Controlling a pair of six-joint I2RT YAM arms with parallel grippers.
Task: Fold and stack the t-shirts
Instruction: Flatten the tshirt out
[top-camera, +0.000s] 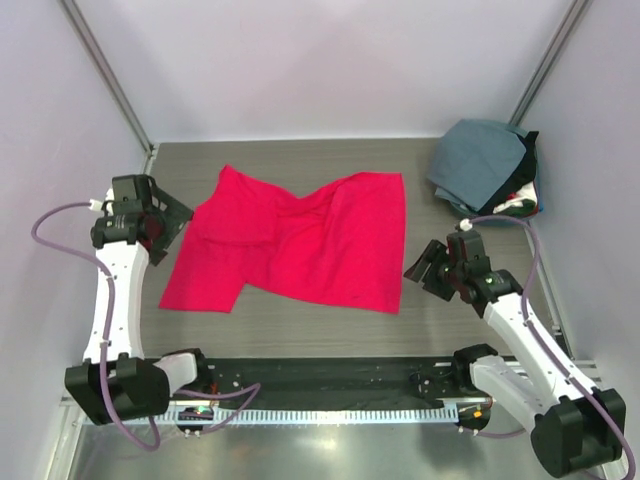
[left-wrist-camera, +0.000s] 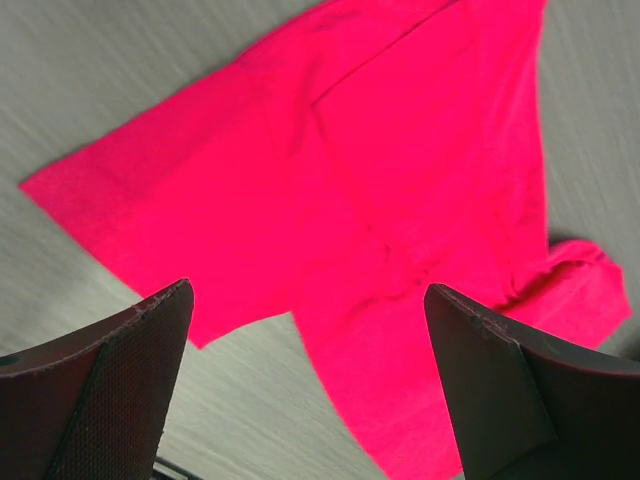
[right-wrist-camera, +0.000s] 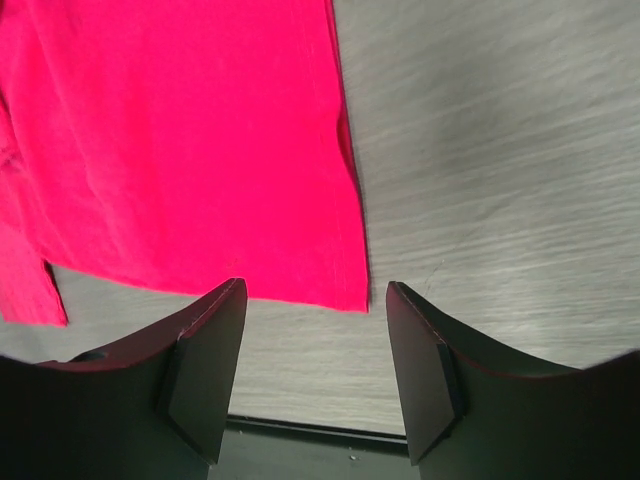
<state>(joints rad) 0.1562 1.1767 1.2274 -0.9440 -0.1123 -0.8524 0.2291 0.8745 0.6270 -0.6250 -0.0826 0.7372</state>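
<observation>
Red cotton-like cloth, one t-shirt (top-camera: 300, 245), lying loosely spread and rumpled on the grey wood-grain desk (top-camera: 420, 330), about mid-desk; long axis running left to right in the top view, one sleeve toward the left arm (top-camera: 115, 290), a straight hem edge toward the right arm (top-camera: 520, 320); not yet folded. Left jaws: spread wide, holding nothing, just beside the shirt's left end, the red cloth (left-wrist-camera: 380, 200) filling the wrist view ahead of them and between them. Right jaws: likewise parted and empty, near the shirt's near-right corner; that corner of the cloth (right-wrist-camera: 180, 140) lies just ahead of them and a little to their left, apart from them. Each arm is nearer its own end of the shirt, neither clearly closer overall; a fold across the long axis would likely need both. Pile of other t-shirts (top-camera: 495, 185), slate grey-blue one (top-camera: 475, 155) uppermost, in the far right corner, well apart from the red one.
</observation>
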